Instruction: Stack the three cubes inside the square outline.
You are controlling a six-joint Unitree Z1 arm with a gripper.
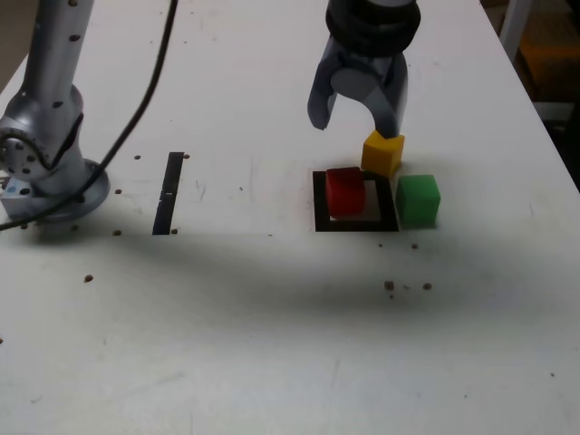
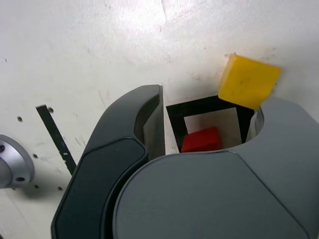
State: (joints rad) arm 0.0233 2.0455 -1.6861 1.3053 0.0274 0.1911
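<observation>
The red cube [image 1: 345, 190] [image 2: 201, 140] sits inside the square outline [image 1: 354, 225] [image 2: 176, 117], toward the exterior view's left. The yellow cube [image 1: 381, 152] [image 2: 247, 80] rests at the outline's far right corner, turned a little. Just outside the outline's right side, as the exterior view shows it, stands the green cube [image 1: 418, 199]; the wrist view does not show it. My gripper [image 1: 357, 122] [image 2: 209, 102] hangs open above the far edge of the outline with nothing between its fingers. Its right finger [image 1: 393, 113] is close above the yellow cube.
A straight black tape strip [image 1: 169, 192] [image 2: 55, 134] lies at the exterior view's left, near the arm's silver base [image 1: 45, 154]. A black cable [image 1: 145, 100] runs past that base and out of the view's left edge. The table's edge [image 1: 544, 118] runs down the exterior view's right.
</observation>
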